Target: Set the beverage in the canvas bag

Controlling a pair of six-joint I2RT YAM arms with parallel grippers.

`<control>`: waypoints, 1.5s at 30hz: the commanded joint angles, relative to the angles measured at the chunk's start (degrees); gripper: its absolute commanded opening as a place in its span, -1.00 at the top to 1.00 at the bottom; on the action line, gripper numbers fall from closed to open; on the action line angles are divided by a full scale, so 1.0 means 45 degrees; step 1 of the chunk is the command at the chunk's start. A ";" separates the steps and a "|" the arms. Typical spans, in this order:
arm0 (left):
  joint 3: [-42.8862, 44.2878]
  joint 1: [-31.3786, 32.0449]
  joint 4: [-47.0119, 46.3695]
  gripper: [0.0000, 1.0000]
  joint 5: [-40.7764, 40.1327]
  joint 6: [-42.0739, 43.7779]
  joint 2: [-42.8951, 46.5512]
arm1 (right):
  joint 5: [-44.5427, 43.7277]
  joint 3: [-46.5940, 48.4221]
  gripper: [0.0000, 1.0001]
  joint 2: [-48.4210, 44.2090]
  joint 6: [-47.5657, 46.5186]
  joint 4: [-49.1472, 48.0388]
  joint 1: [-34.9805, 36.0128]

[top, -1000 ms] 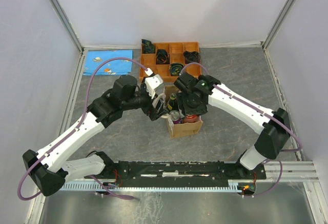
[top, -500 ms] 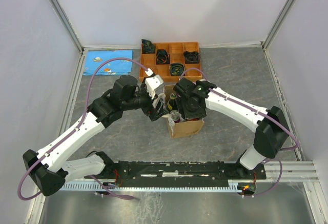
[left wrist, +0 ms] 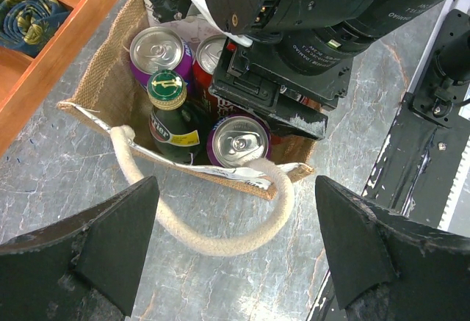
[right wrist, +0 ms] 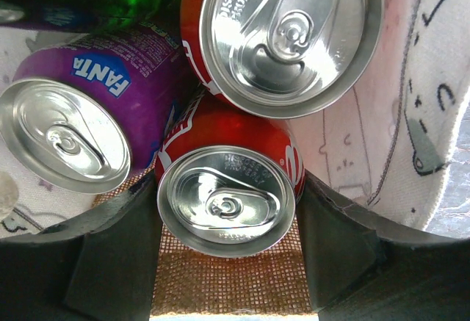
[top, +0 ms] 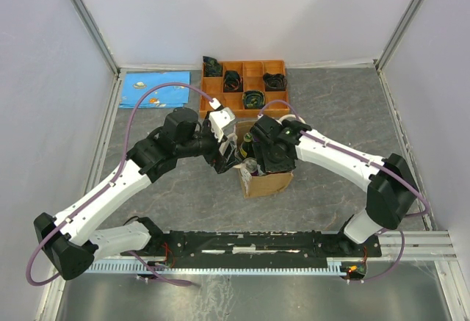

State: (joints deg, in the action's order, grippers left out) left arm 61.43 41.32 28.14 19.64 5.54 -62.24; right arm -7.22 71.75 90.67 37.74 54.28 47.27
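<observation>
Right hand [right wrist: 228,189], deep in the bag [left wrist: 103,93] and largely hidden from above, pinches a red can [right wrist: 226,202]; left hand [left wrist: 235,211] spread

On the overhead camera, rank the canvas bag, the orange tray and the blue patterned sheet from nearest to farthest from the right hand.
1. canvas bag: mid-table; the right hand is down inside it, shut on a red can.
2. orange tray: just behind the bag, by the back wall.
3. blue patterned sheet: far left corner, beside the tray.
</observation>
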 commanded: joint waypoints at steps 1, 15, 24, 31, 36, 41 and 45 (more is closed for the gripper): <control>0.0128 -0.0072 -0.0542 -0.85 0.0283 0.0202 0.0022 | -0.0038 0.0099 -0.05 -0.0605 0.0122 -0.0861 0.0102; 0.0063 -0.0060 -0.0485 -0.85 0.0382 0.0244 0.0061 | 0.0003 0.1076 -0.67 -0.0756 -0.0217 0.0361 0.0180; -0.0016 -0.0061 -0.0531 -0.85 0.0402 0.0214 0.0094 | -0.0434 0.1986 -0.73 -0.0967 -0.0189 0.1129 0.0190; -0.0038 -0.0064 -0.0570 -0.85 0.0401 0.0192 0.0118 | -0.0758 0.2731 -0.72 -0.1171 -0.0096 0.1520 0.0186; 0.0304 -0.0066 -0.0753 -0.85 0.0358 -0.0110 0.0181 | -0.1086 0.3444 -0.72 -0.1508 -0.0104 0.1470 0.0180; 0.1178 -0.0077 -0.1002 -0.86 0.0576 -0.1192 0.0315 | -0.1531 0.3934 -0.76 -0.2435 -0.0089 0.0829 0.0162; 0.1513 -0.0211 -0.0981 -0.86 0.0558 -0.1674 0.0639 | -0.1708 0.3841 -0.88 -0.3133 -0.0054 0.0491 0.0141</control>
State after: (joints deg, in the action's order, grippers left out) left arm 64.31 41.08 27.29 20.25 2.68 -62.04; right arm -12.03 86.89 81.01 37.26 59.55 47.79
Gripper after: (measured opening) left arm 0.928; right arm 0.917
